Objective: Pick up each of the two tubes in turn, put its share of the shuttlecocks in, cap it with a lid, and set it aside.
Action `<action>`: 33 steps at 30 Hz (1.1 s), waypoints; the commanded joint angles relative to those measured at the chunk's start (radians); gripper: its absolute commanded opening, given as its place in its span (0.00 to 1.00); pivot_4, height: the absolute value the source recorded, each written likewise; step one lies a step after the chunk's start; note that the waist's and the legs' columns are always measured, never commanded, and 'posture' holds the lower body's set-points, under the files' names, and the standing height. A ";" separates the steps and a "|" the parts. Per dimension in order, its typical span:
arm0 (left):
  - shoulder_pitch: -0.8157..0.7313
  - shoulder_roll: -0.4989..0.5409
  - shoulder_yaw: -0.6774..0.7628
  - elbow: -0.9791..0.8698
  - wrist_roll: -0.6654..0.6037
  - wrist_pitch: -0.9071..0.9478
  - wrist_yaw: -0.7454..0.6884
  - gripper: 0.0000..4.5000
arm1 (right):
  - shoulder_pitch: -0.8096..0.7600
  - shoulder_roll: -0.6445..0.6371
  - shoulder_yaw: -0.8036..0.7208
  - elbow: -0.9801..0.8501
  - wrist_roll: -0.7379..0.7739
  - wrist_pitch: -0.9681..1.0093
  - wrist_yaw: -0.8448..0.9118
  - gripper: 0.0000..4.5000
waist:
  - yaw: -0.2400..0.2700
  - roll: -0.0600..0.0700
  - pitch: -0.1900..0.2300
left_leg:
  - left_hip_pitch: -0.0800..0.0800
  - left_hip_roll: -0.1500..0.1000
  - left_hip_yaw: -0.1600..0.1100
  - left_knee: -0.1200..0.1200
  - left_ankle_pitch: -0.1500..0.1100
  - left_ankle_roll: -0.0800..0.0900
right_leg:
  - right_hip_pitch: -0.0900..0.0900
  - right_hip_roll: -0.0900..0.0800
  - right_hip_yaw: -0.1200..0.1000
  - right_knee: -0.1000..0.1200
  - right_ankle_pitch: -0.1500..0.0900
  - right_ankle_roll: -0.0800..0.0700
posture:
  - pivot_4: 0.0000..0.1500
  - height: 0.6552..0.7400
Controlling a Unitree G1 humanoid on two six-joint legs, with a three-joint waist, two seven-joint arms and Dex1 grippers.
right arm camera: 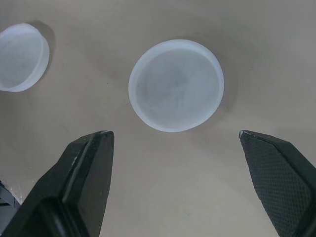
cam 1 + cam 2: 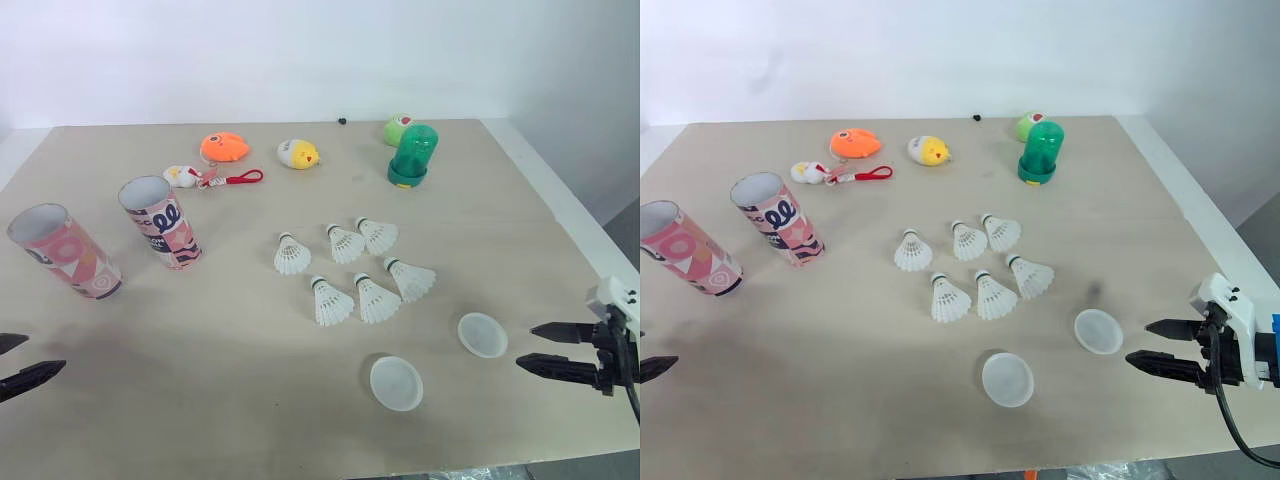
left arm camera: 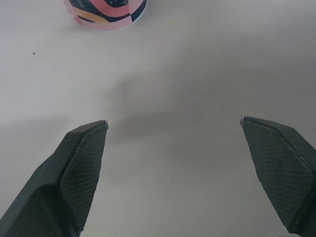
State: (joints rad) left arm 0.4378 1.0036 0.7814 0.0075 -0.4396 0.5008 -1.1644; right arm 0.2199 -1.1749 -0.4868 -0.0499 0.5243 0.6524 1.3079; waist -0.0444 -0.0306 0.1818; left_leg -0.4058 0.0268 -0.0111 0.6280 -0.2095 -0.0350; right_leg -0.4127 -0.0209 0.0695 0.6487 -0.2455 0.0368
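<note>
Nothing legible; print on the right-hand tube [image 2: 162, 224] is unreadable.

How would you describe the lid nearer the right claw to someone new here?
On the tan table, find the white shuttlecocks in the middle. Two translucent round lids lie between them and the robot. Yours is the lid further right, just ahead of the open right claw; the other lid sits nearer the table's edge.
</note>
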 commanded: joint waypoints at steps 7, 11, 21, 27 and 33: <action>-0.014 0.002 0.016 0.008 -0.013 0.016 -0.005 1.00 | -0.016 -0.003 -0.015 -0.018 0.008 0.004 0.009 0.97 | 0.000 0.000 0.000 | 0.000 0.000 0.000 0.001 0.000 0.000 | 0.000 0.000 0.000 0.000 0.000 0.000 | 1.00 1.00; -0.012 0.008 0.028 0.015 -0.012 0.018 -0.012 1.00 | -0.014 -0.008 -0.020 -0.012 0.006 0.005 0.015 0.97 | 0.000 0.000 0.000 | 0.000 0.000 0.000 0.002 0.000 0.000 | 0.001 0.000 0.001 0.000 0.001 0.001 | 1.00 1.00; -0.011 0.016 0.040 0.028 -0.003 0.013 -0.019 1.00 | -0.010 -0.008 -0.018 -0.017 0.008 0.010 0.022 0.97 | 0.000 0.000 0.000 | 0.000 0.000 0.001 0.006 -0.001 0.002 | 0.002 0.000 0.001 0.001 0.001 0.002 | 1.00 1.00; -0.038 -0.027 0.024 -0.015 -0.024 0.024 0.021 1.00 | -0.064 0.003 -0.070 -0.110 0.125 0.096 0.030 0.97 | -0.001 0.001 0.000 | 0.001 0.001 0.001 0.006 -0.001 0.002 | 0.002 0.000 0.002 0.001 0.002 0.002 | 1.00 1.00; -0.093 -0.300 -0.012 -0.122 -0.033 -0.091 0.224 1.00 | -0.459 0.172 0.122 -0.399 0.396 0.206 -0.190 0.97 | -0.004 -0.005 -0.002 | 0.004 0.004 0.006 0.007 -0.002 0.003 | 0.003 0.004 0.005 0.002 0.006 0.002 | 1.00 1.00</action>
State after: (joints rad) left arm 0.3547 0.7558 0.7601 -0.0854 -0.4699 0.4582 -1.0086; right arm -0.1538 -1.0571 -0.4499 -0.3677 0.8658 0.8429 1.1936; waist -0.0483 -0.0352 0.1794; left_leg -0.4019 0.0316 -0.0067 0.6355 -0.2115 -0.0316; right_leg -0.4099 -0.0160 0.0737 0.6501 -0.2397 0.0381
